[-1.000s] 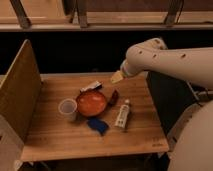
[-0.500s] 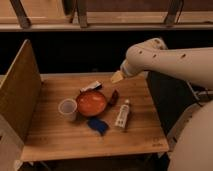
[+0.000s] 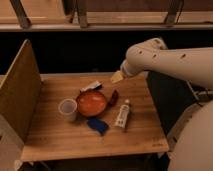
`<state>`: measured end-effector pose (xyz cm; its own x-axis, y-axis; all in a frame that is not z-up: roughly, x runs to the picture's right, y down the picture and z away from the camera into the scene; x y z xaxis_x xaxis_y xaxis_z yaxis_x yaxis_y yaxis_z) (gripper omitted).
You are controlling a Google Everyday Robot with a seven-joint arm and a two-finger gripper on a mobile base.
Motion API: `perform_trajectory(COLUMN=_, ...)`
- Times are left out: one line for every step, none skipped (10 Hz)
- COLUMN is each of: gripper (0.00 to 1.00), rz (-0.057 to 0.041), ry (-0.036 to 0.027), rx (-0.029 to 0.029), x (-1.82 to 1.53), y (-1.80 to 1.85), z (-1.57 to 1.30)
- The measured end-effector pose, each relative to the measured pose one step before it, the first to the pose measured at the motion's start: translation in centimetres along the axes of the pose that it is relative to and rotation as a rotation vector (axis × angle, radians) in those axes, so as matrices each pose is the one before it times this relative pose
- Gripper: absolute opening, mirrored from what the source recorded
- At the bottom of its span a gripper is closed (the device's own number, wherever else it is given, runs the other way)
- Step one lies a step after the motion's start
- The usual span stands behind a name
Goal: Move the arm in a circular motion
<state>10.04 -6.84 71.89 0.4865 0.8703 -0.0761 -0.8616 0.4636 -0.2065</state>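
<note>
My cream-white arm [image 3: 170,58] of thick rounded segments reaches in from the right, above the far right part of the wooden table [image 3: 55,135]. It ends in a small pale-yellow wedge tip, the gripper [image 3: 117,76], which hovers over the table's back edge, just right of and behind the orange bowl [image 3: 91,103]. Nothing shows in the gripper.
On the table stand a clear plastic cup [image 3: 67,109], the orange bowl, a blue crumpled item [image 3: 98,125], a white lying bottle [image 3: 122,114], a dark red packet [image 3: 113,96] and a white-dark packet [image 3: 91,87]. A wooden side panel [image 3: 19,92] rises at the left. Dark railing lies behind.
</note>
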Motion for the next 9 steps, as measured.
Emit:
perform_trajectory(gripper=0.8, rz=-0.00004, ry=-0.00001, rx=-0.00003, x=-0.002, y=0.002, z=-0.001)
perform_trajectory(gripper=0.8, rz=0.00001, ry=0.00003, rx=0.00002, x=0.003, y=-0.002, z=0.001)
perform_trajectory(gripper=0.8, rz=-0.00002, ry=-0.00003, rx=-0.00002, x=-0.001, y=0.001, z=0.0)
perform_trajectory(gripper=0.8, rz=0.00004, ry=0.00007, rx=-0.00002, x=0.002, y=0.001, z=0.002)
perform_trajectory(gripper=0.8, rz=-0.00087, ry=-0.00019, rx=0.00025, x=-0.022, y=0.006, z=0.001)
perform_trajectory(gripper=0.8, rz=-0.00173, ry=-0.00512, rx=0.00401, x=-0.283, y=-0.104, z=0.036)
perform_trajectory(gripper=0.8, rz=0.00119, ry=-0.00486, rx=0.00101, x=-0.367, y=0.031, z=0.094)
perform_trajectory(gripper=0.8, rz=0.0006, ry=-0.0056, rx=-0.00562, x=-0.727, y=0.354, z=0.302)
perform_trajectory(gripper=0.8, rz=-0.00304, ry=-0.00041, rx=-0.01557, x=-0.593, y=0.601, z=0.347)
